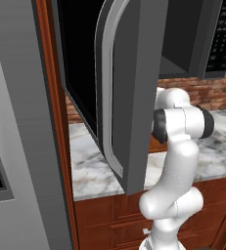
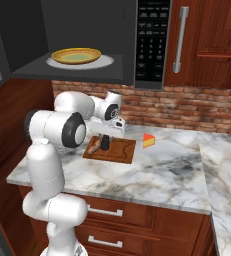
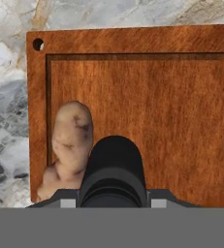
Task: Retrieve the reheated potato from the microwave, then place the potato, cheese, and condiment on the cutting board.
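Note:
The microwave (image 2: pixel 152 40) hangs open above the counter, a yellow plate (image 2: pixel 77 55) on its turntable. Below it the cutting board (image 2: pixel 121 151) lies on the marble. The potato (image 2: pixel 92 146) rests on the board's left end, brown and lumpy in the hand view (image 3: pixel 72 143). My gripper (image 2: pixel 106 137) reaches down over the board and is shut on the condiment (image 2: pixel 105 143), whose black rounded top (image 3: pixel 114 164) sits between the fingers beside the potato. I cannot tell whether the bottle touches the board. The cheese (image 2: pixel 148 140) lies on the counter right of the board.
The microwave door (image 1: pixel 129 73) swings far out at the left, close to my arm. A tall grey appliance front (image 1: pixel 16 122) stands further left. A cabinet with a silver handle (image 2: pixel 179 40) is right of the microwave. Bare marble counter (image 2: pixel 167 175) stretches right of the board.

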Robot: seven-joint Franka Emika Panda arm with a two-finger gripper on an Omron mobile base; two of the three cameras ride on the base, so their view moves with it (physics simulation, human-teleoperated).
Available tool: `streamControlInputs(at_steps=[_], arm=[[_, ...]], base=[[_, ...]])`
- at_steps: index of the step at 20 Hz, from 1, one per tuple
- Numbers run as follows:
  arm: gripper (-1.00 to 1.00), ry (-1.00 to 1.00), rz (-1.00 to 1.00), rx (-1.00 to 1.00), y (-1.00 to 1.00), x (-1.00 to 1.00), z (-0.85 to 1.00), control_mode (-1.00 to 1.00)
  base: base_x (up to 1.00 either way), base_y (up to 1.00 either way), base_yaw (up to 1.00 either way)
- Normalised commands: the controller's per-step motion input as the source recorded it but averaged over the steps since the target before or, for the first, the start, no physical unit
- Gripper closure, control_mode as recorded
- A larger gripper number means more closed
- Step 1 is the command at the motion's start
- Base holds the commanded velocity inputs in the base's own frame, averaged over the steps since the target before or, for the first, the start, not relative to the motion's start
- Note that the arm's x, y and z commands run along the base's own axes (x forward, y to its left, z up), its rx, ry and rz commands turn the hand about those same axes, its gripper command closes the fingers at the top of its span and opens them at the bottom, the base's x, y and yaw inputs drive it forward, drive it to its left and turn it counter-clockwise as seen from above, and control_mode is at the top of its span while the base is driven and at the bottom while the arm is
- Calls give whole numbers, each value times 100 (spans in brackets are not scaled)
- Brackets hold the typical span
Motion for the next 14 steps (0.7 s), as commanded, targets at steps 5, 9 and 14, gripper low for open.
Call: streamControlInputs(at_steps=[5,9,14], arm=[[100,0,6,0,7,19,-20,-100],[100,0,6,0,1,13,-24,-100],[100,0,5,0,0,10,-18,-100]], base=[[0,0,0],[0,0,0],[0,0,0]])
